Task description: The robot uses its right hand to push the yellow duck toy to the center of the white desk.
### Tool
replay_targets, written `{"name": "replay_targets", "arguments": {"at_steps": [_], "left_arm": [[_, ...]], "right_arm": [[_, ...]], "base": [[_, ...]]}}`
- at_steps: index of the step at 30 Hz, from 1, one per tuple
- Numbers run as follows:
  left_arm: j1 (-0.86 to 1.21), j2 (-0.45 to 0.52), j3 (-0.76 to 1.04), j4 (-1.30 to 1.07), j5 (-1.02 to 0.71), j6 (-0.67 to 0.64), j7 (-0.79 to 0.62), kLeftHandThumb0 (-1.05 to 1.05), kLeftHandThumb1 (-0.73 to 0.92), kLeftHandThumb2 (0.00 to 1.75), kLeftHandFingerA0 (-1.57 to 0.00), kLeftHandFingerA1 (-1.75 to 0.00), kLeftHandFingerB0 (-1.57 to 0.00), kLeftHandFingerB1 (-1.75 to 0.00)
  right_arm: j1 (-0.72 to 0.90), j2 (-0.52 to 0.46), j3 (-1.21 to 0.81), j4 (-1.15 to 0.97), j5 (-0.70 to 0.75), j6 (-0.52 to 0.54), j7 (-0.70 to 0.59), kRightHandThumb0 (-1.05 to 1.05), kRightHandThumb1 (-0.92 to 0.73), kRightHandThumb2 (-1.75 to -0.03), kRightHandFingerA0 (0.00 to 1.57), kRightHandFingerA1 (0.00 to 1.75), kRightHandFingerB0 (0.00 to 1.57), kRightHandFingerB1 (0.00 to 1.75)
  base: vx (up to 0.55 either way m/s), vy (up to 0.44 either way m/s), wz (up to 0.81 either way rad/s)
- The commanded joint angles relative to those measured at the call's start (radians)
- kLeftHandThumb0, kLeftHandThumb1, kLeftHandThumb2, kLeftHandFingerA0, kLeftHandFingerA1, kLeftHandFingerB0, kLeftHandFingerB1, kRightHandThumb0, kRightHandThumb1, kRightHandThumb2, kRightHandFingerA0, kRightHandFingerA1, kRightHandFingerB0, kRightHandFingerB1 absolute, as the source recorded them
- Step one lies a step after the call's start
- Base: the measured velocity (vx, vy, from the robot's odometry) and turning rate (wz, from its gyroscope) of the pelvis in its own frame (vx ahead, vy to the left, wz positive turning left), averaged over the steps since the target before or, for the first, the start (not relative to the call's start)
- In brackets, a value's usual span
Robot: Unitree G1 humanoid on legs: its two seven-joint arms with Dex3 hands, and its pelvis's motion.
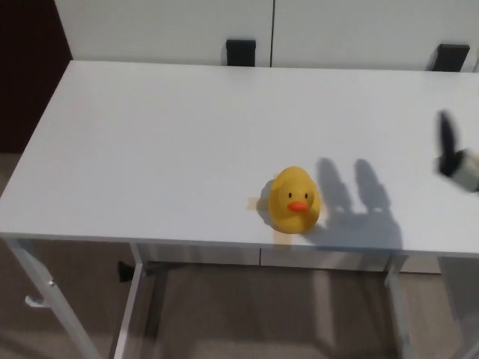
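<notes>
Looking down, I see the yellow duck toy [295,200] standing upright near the near edge of the white tabletop [172,142], a little right of the middle, its orange beak facing me. It sits on a small patch of tan tape [254,203] that peeks out at its left and near sides. My right hand [453,155] comes in at the right edge, well apart from the duck and blurred, but its fingers are spread wide open. Its shadow [358,206] with two finger shapes falls on the tabletop just right of the duck.
</notes>
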Motion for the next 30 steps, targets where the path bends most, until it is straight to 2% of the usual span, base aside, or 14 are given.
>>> {"name": "replay_targets", "arguments": {"at_steps": [1, 2, 3, 7, 13, 14, 17, 18, 20, 21, 23, 26, 27, 30], "left_arm": [[0.008, 0.021, 0.002, 0.008, 0.011, 0.023, 0.003, 0.11, -0.47, 1.19, -1.37, -0.97, -1.39, -0.89], [0.009, 0.023, -0.001, 0.007, 0.014, 0.022, 0.004, 0.11, -0.47, 1.19, -1.37, -0.97, -1.39, -0.89], [0.011, 0.025, -0.002, 0.007, 0.016, 0.019, 0.007, 0.13, -0.47, 1.23, -1.4, -0.95, -1.39, -0.88], [0.014, 0.032, -0.009, 0.009, 0.024, 0.011, 0.013, 0.12, -0.55, 1.34, -1.39, -0.88, -1.47, -0.81], [0.011, 0.037, 0.003, 0.012, 0.012, 0.024, 0.01, 0.15, -0.49, 1.25, -1.43, -0.94, -1.46, -0.88], [0.013, 0.039, 0.005, 0.01, 0.01, 0.019, 0.009, 0.13, -0.54, 1.31, -1.43, -1.0, -1.42, -0.9], [0.016, 0.042, 0.007, 0.007, 0.008, 0.014, 0.008, 0.13, -0.54, 1.31, -1.43, -1.0, -1.42, -0.9], [0.015, 0.045, 0.006, 0.007, 0.009, 0.013, 0.005, 0.08, -0.5, 1.17, -1.4, -0.97, -1.42, -0.9], [0.014, 0.047, 0.005, 0.007, 0.01, 0.013, 0.004, 0.08, -0.5, 1.17, -1.4, -0.97, -1.42, -0.9], [0.012, 0.047, 0.001, 0.008, 0.015, 0.017, 0.005, 0.08, -0.45, 1.12, -1.37, -0.95, -1.37, -0.9], [0.013, 0.05, -0.002, 0.008, 0.018, 0.013, 0.004, 0.05, -0.46, 1.06, -1.42, -0.93, -1.45, -0.9], [0.015, 0.052, -0.002, 0.008, 0.018, 0.008, 0.003, 0.05, -0.46, 1.06, -1.42, -0.93, -1.45, -0.9], [0.013, 0.058, 0.003, 0.009, 0.013, 0.01, -0.004, 0.1, -0.44, 1.08, -1.23, -1.0, -1.38, -0.89], [0.006, 0.07, 0.01, 0.013, 0.008, 0.018, -0.013, 0.15, -0.44, 1.16, -1.3, -0.99, -1.36, -0.9]], "right_arm": [[0.149, -0.222, -0.321, -0.175, 0.33, -0.072, 0.24, -0.99, -0.92, -0.78, 0.0, 0.0, 0.0, 0.0], [0.162, -0.243, -0.365, -0.173, 0.344, -0.061, 0.243, -0.99, -0.92, -0.78, 0.0, 0.0, 0.0, 0.0], [0.184, -0.272, -0.431, -0.147, 0.377, -0.052, 0.259, -1.05, -0.83, -1.23, 0.0, 0.39, 0.0, 0.35], [0.229, -0.304, -0.546, -0.087, 0.433, -0.06, 0.288, -1.05, -0.86, -1.19, 0.0, 0.36, 0.0, 0.27], [0.457, -0.43, -0.648, 0.213, 0.267, -0.205, 0.293, -0.98, -0.81, -1.17, 0.0, 0.32, 0.0, 0.23], [0.533, -0.481, -0.613, 0.351, 0.186, -0.233, 0.254, -0.67, -0.6, -0.95, 0.23, 0.59, 0.03, 0.36], [0.621, -0.542, -0.567, 0.518, 0.093, -0.267, 0.206, -0.67, -0.6, -0.95, 0.23, 0.59, 0.03, 0.36], [0.66, -0.553, -0.511, 0.649, 0.034, -0.262, 0.118, -0.35, -0.74, -0.64, 0.53, 0.52, 0.25, 0.31], [0.676, -0.554, -0.474, 0.726, 0.005, -0.257, 0.059, -0.35, -0.74, -0.64, 0.53, 0.52, 0.25, 0.31], [0.701, -0.542, -0.454, 0.793, 0.0, -0.261, 0.036, 0.06, -0.43, -1.0, 0.46, 0.6, 0.26, 0.4], [0.742, -0.515, -0.45, 0.849, 0.033, -0.273, 0.071, 0.03, -0.56, -0.92, 0.45, 0.5, 0.25, 0.31], [0.759, -0.504, -0.453, 0.859, 0.054, -0.277, 0.102, 0.03, -0.56, -0.92, 0.45, 0.5, 0.25, 0.31], [0.767, -0.496, -0.449, 0.869, 0.075, -0.267, 0.151, 0.01, -0.54, -0.97, 0.7, 0.45, 0.42, 0.36], [0.756, -0.495, -0.415, 0.908, 0.114, -0.216, 0.289, 0.07, -0.53, -0.93, 0.78, 0.5, 0.57, 0.45]], "base": [[0.0, 0.0, 0.0], [0.0, 0.0, 0.0], [0.0, 0.0, 0.0], [0.0, 0.0, 0.0], [0.0, 0.0, 0.0], [0.0, 0.0, 0.0], [0.0, 0.0, 0.0], [0.0, 0.0, -0.07], [0.0, 0.0, -0.03], [0.0, 0.0, 0.0], [0.0, 0.0, 0.0], [0.0, 0.0, 0.0], [0.0, 0.0, 0.0], [0.0, 0.0, 0.0]]}}
